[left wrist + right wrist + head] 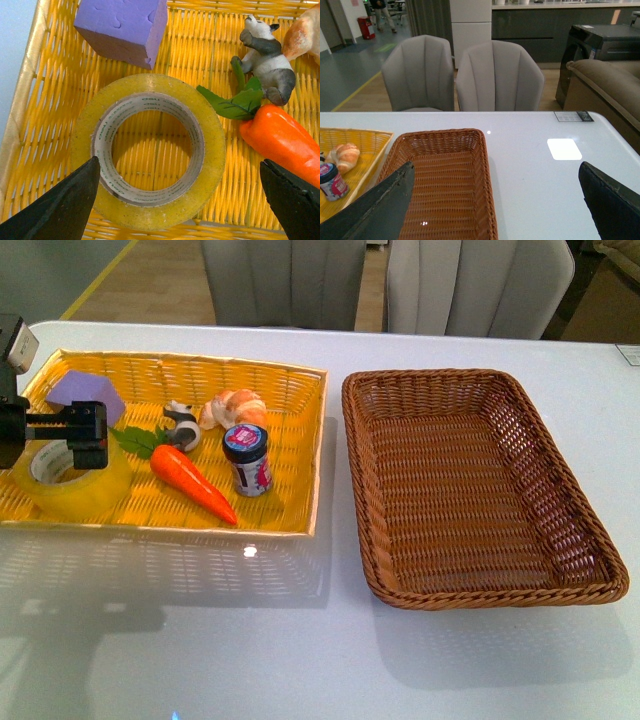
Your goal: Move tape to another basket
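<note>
The left claw (179, 164) hangs over the near left corner of the bright yellow woven basket (300, 390). Its jaws are spread wide and hold nothing. In the left wrist view one black finger sits at the outer left edge of the wide roll of translucent yellow packing tape (212, 145), and the other is well out beyond it, near the carrot. The tape lies flat on the basket floor with its hole facing up and its white printed core showing.

Behind the tape is a purple foam block (122, 25). To its right come a small black-and-white panda toy (265, 55), an orange plastic carrot (190, 483) whose green leaf reaches up to the roll, a toy croissant (235, 408) and a little jar with a dark blue lid (247, 458).

The roll looks stiff and fairly light, and its wound face is smooth and likely a bit slick. Gripping across the full outer width would probably hold. Pinching one wall, with a finger down the hole, looks surer and keeps clear of the carrot.

The dark brown woven wicker tray (585, 540) sits just beside the yellow basket. The right claw (495, 167) hovers near it, wide open and empty.
</note>
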